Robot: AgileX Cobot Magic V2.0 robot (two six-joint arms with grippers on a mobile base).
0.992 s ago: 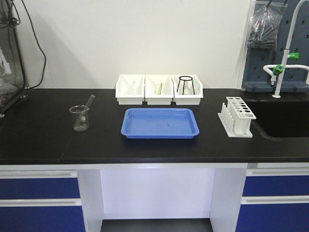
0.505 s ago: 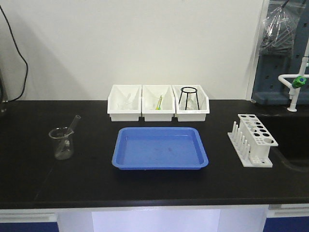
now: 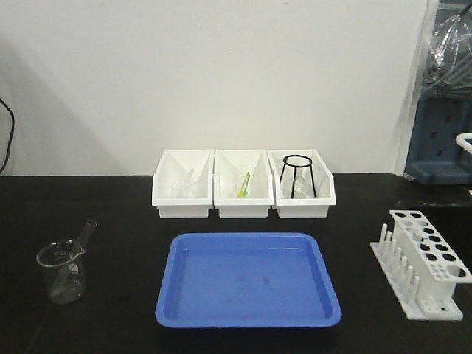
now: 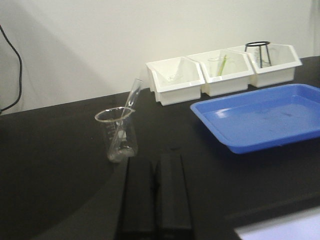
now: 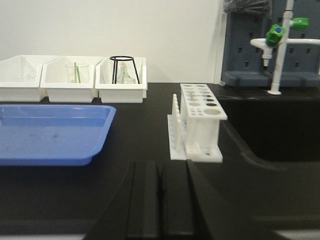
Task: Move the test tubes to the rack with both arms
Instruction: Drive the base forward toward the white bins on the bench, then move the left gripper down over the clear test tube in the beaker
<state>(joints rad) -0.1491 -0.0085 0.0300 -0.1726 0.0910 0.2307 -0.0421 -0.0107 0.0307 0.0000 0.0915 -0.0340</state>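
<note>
The left pincer (image 4: 155, 162), pressed together, reached low and level toward the beaker (image 4: 117, 137) holding a tube (image 4: 132, 95), left of the tray (image 4: 260, 120). The right pincer (image 5: 160, 167), likewise closed, faced the rack (image 5: 200, 117), right of the tray.

No text, label, brand, number or sign can be read in any of the views
</note>
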